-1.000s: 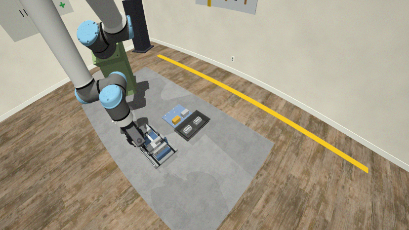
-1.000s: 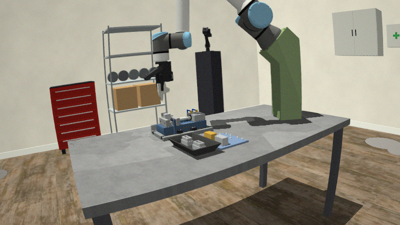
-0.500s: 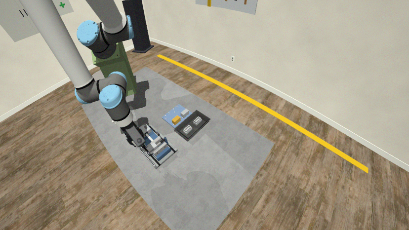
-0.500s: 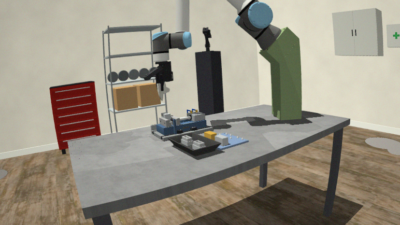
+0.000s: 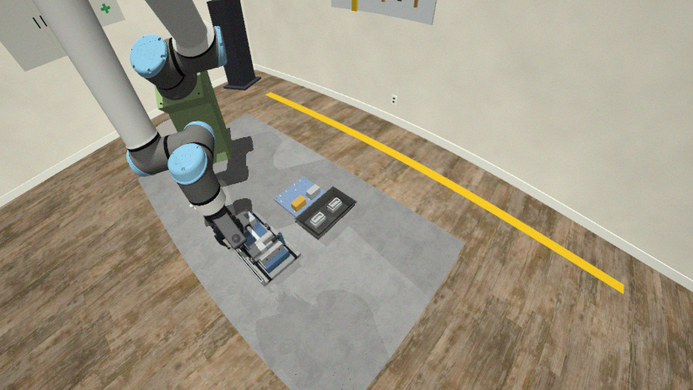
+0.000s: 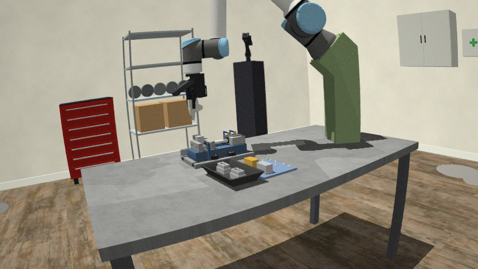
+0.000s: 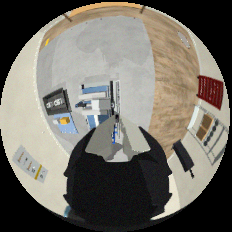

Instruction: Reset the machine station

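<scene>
Pincer hangs high over the vise, fingers together, nothing btwn them.

Done, as far as I can judge: two pocketed parts lie in the black tray, pockets up. Brass blank and one gray blank lie flat on the pin plate; whether they're clear of the pins is too small to tell.

Vise: a light block shows btwn the jaws in top view, prob. the alu blank. Can't tell if it's flat on the bars, or tight vs fixed jaw and stop.

Left: likely only a seating check or nudge of that block. No stray blocks seen on the table.
</scene>
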`<state>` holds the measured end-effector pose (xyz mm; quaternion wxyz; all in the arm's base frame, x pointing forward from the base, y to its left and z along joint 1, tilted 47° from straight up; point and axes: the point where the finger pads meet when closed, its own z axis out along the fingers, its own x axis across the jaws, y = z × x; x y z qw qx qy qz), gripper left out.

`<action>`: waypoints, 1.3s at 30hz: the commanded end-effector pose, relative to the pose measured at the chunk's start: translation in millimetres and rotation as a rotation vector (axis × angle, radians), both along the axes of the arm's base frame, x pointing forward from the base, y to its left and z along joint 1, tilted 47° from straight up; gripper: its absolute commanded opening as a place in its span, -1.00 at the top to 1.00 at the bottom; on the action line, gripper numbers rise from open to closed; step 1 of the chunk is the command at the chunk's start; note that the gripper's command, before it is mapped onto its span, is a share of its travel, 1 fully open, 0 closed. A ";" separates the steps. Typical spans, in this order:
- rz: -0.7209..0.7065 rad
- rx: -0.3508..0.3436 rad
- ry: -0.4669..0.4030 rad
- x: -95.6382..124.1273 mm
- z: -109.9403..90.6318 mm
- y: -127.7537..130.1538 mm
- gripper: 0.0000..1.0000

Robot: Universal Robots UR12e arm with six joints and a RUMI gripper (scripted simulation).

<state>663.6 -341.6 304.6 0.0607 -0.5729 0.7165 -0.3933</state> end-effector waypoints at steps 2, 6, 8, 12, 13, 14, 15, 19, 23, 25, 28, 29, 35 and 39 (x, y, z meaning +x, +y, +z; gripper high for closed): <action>0.000 -0.001 -0.001 0.3 0.5 0.0 1.00; 0.000 -0.001 -0.001 1.0 -0.4 -0.6 1.00; 0.000 -0.001 -0.001 1.7 -1.2 -1.2 1.00; 0.000 0.000 -0.001 3.6 -3.6 -2.9 1.00; 0.000 0.000 -0.001 3.6 -3.6 -2.9 1.00; 0.000 0.000 -0.001 3.6 -3.6 -2.9 1.00; 0.000 0.000 -0.001 4.2 -4.4 -3.5 1.00; 0.000 0.000 -0.001 7.2 -8.0 -6.1 1.00; 0.000 0.000 -0.001 10.8 -12.5 -9.3 1.00; 0.000 0.000 -0.001 12.8 -15.0 -11.1 1.00; 0.000 0.000 -0.001 15.9 -18.9 -13.9 1.00; 0.000 0.000 -0.001 16.9 -20.2 -14.8 1.00; 0.000 0.000 -0.001 21.1 -25.4 -18.6 1.00; 0.000 0.000 -0.001 25.1 -30.3 -22.1 1.00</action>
